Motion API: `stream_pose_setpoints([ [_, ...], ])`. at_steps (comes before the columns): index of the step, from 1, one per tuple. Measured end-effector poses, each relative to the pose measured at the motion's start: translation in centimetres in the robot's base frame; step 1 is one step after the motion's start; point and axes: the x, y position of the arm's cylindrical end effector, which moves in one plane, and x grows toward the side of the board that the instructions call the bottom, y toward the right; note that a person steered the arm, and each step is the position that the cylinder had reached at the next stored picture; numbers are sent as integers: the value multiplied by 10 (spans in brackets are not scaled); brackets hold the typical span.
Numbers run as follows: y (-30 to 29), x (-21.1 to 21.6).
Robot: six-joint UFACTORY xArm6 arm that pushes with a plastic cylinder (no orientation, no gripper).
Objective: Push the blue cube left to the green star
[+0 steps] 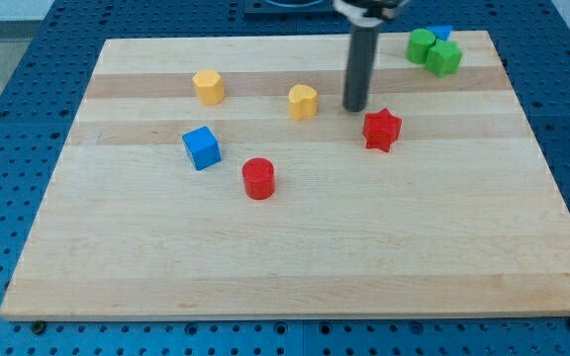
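Desk (295, 257): a pale wooden board lying on a blue perforated surface; it fills most of the frame and carries every block.
Rod: a straight dark rod comes down from the top centre of the frame, a little to the right of the middle.
My tip (354, 108): at the rod's lower end, in the upper middle of the desk. It sits between the yellow block on its left and the red star on its lower right, near both but touching neither.
Fingers: the arm has none, only the bare rod, so nothing is held or clamped.
Blue cube (202, 147): left of centre, lying alone on bare wood, well apart from my tip, which is up and to the right of it.
Green star (443, 58): upper right corner of the desk, far from the blue cube.
Green block (421, 44): rounded, touching the green star on its upper left side.
Small blue block (443, 33): just behind the green pair at the top edge; its shape cannot be made out.
Yellow block, upper left (208, 86): looks six-sided, above the blue cube.
Yellow block, centre (304, 101): just left of my tip.
Red star (382, 130): right of centre, below and right of my tip.
Red cylinder (258, 178): near the middle, lower right of the blue cube.
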Motion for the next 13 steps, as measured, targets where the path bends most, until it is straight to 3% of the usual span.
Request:
stream_pose_setpoints([
  [2,-90,47],
  [3,-136,20],
  [4,-193,19],
  [5,-237,55],
  [6,-228,90],
  [7,-182,80],
  [10,-74,-10],
  [12,-35,-71],
  [13,-53,-51],
])
